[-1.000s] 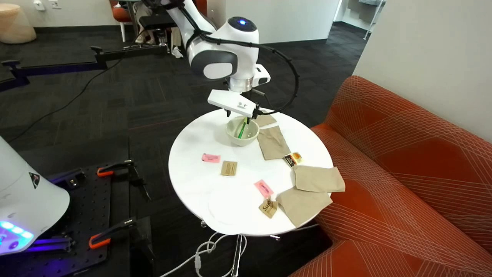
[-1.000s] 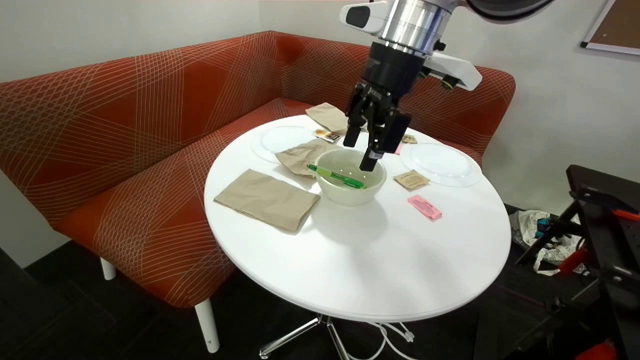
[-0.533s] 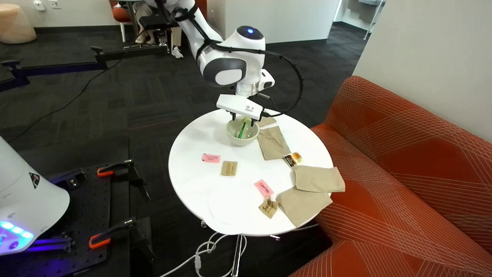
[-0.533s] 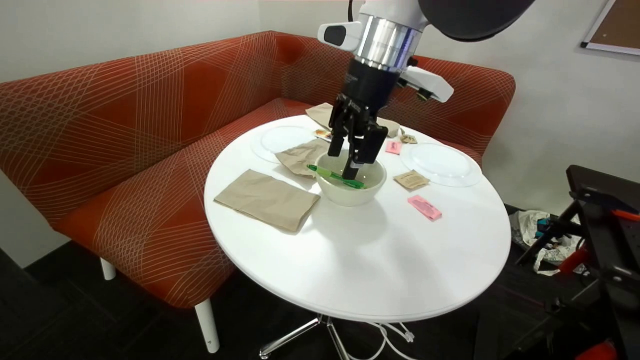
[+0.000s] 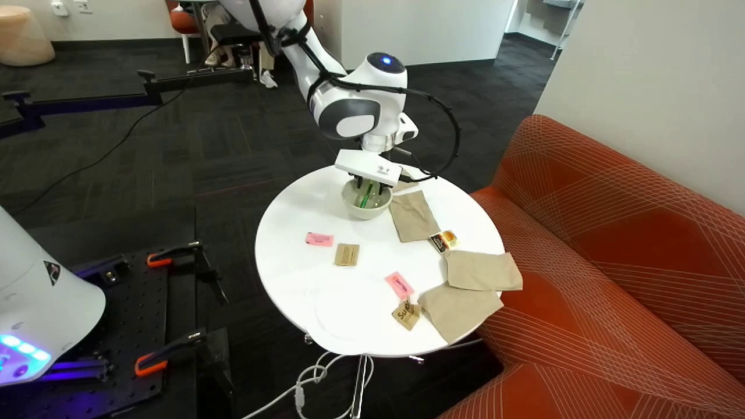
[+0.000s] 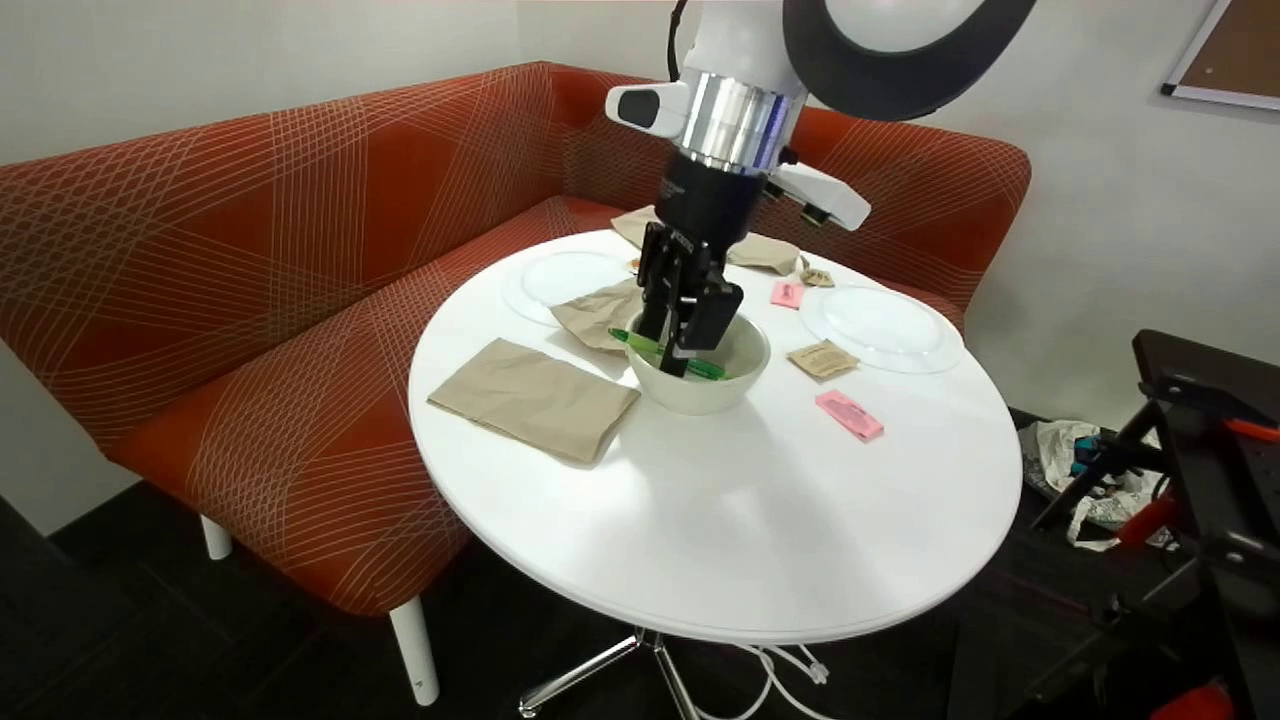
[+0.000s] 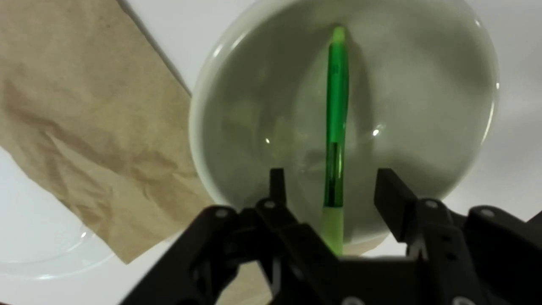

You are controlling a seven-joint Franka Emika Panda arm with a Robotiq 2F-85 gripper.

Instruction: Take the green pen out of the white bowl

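Observation:
The green pen (image 7: 337, 93) lies across the white bowl (image 7: 406, 84) in the wrist view. One end rests low inside; the light green end leans over the rim and is partly hidden by the gripper. My gripper (image 7: 331, 178) is open, with one finger on each side of the pen and a gap on both sides. In an exterior view the fingers of the gripper (image 6: 668, 350) reach down into the bowl (image 6: 700, 395), and the pen (image 6: 708, 369) passes between them. The pen (image 5: 366, 196) and the bowl (image 5: 362, 213) also show under the gripper (image 5: 371, 187) in an exterior view.
The bowl stands on a round white table (image 6: 760, 560). Brown napkins (image 6: 535, 398) lie beside it, one close to the rim. A pink packet (image 6: 850, 414), a tan packet (image 6: 823, 360) and clear plates (image 6: 882, 330) are nearby. A red sofa (image 6: 300, 350) borders the table.
My gripper has come down and across from above the bowl's edge until its open fingers are in the bowl around the pen. The bowl and pen have shifted very slightly.

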